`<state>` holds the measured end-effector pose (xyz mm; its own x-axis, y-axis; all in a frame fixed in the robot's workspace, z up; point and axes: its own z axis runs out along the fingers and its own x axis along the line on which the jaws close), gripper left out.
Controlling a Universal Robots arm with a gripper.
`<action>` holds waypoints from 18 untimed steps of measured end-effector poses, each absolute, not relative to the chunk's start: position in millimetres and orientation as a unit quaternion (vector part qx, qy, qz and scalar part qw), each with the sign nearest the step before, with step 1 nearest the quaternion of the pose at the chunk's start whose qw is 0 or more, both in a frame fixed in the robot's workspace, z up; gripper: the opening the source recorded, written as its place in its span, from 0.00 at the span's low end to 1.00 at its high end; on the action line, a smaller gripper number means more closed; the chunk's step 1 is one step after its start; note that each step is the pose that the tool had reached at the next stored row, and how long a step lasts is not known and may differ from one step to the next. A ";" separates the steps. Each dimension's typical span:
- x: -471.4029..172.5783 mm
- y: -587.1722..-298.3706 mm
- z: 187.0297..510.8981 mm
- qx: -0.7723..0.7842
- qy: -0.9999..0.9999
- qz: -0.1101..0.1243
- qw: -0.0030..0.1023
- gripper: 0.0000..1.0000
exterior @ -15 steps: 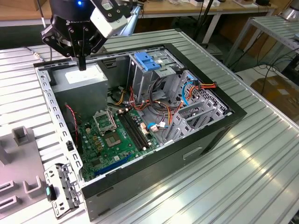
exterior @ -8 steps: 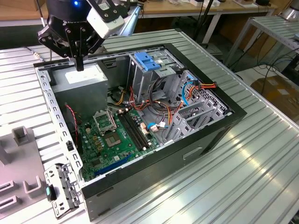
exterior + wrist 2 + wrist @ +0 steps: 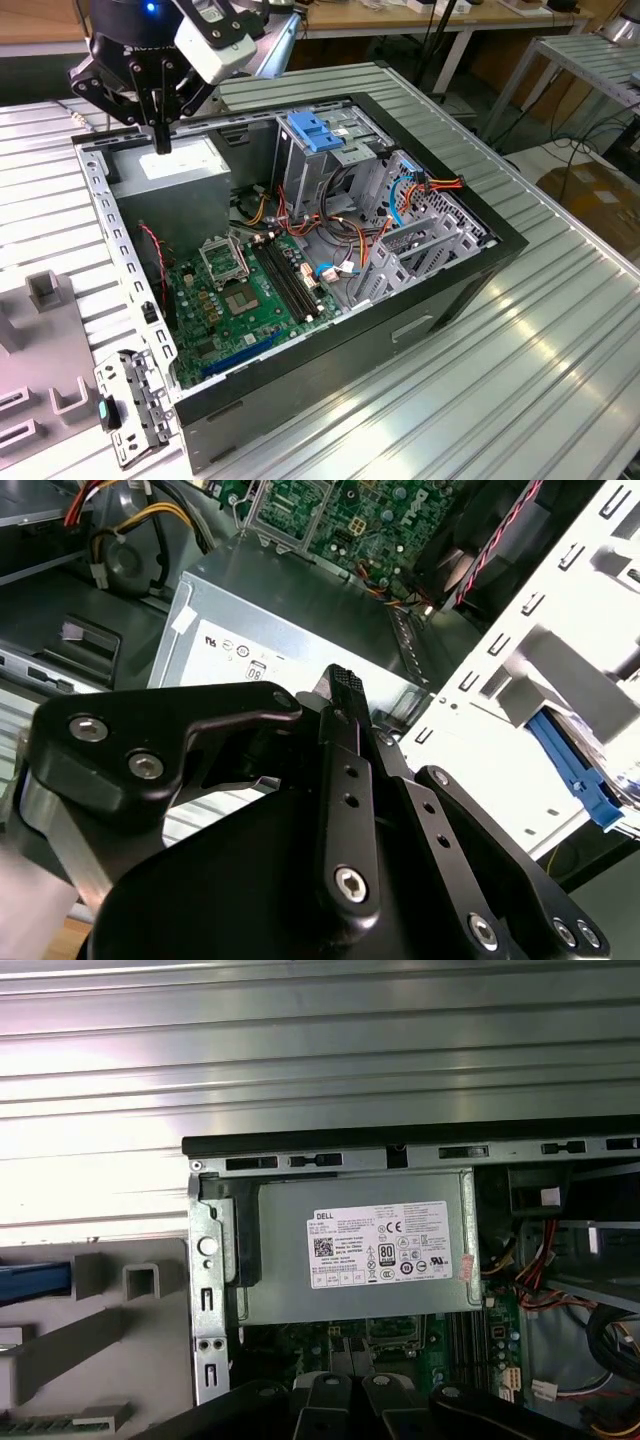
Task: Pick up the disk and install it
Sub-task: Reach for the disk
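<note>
Tool fingers together, empty, over the power supply. Disk lies off to the tool's side, outside the case. We judge the disk rigid, weighty and shock-sensitive; hold its long edges.

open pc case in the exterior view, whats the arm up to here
A robot arm is working over an open computer case. Its gripper hangs shut and empty above the power supply in one corner of the case. The disk, told by its blue rail in the second wrist view, lies outside the case, not yet picked up.
</note>
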<state>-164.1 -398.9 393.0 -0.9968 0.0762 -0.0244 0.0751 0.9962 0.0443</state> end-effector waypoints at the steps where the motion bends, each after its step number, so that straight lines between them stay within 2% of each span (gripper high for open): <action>1: -164.6 -398.9 393.0 0.038 0.999 0.022 0.013 0.11; 18: -177.2 -398.9 392.9 0.038 0.999 0.022 0.013 0.11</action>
